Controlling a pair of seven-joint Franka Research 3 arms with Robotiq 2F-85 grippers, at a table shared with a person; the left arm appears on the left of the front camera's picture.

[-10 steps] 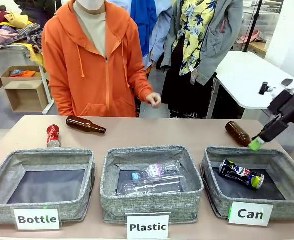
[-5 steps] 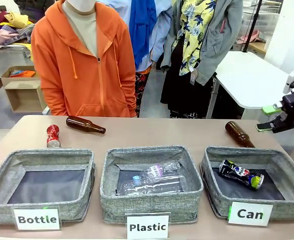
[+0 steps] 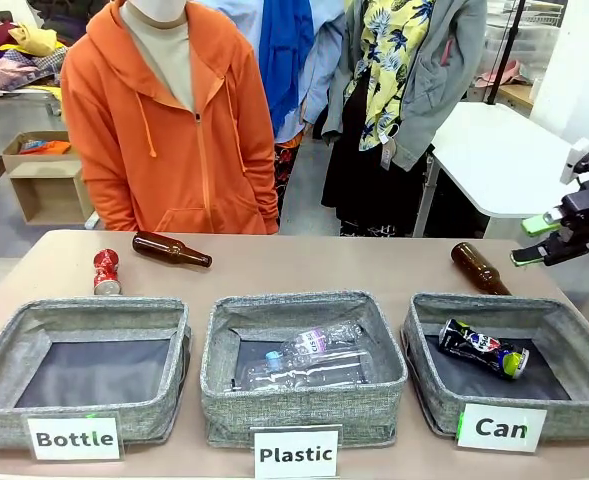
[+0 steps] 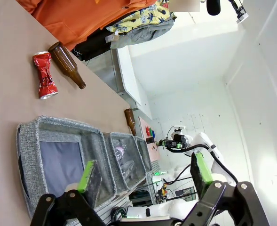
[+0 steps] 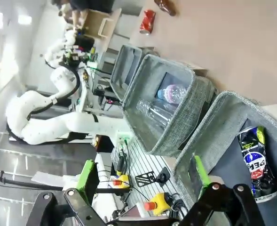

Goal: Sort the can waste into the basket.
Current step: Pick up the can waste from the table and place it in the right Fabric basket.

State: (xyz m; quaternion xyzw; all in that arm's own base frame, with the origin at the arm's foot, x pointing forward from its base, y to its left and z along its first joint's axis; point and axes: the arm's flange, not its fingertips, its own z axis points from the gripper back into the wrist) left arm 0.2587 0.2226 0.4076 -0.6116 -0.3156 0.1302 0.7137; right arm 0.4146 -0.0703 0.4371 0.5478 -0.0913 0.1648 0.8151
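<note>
- A tan worktop (image 3: 324, 265) carries three grey fabric bins in a row along its near edge.
- White labels read "Bottle", "Plastic" and "Can", from the robot's left to its right.
- The Can basket (image 3: 484, 300) sits at the near right corner of the worktop.
- The black can (image 3: 482, 349), crushed, lies on its side on the basket's dark floor.
- The red can (image 3: 106, 272), also crushed, sits near the far left corner of the worktop, just behind the Bottle bin (image 3: 144, 420) and outside every bin.
- One brown bottle (image 3: 171, 249) lies just beside the red can, nearer the far edge.
- A second brown bottle (image 3: 476, 268) lies just behind the Can basket.
- Clear plastic bottles (image 3: 309, 360) lie in the Plastic bin (image 3: 304, 405) in the middle.
- The right fingers (image 3: 541, 222) hang in the air by the worktop's right edge, spread apart and holding nothing.
- In the left wrist view, the left fingers (image 4: 88, 175) stand apart with nothing between them, and the Bottle bin lies beyond them.
- A person in an orange hoodie (image 3: 169, 120) stands at the far edge.
</note>
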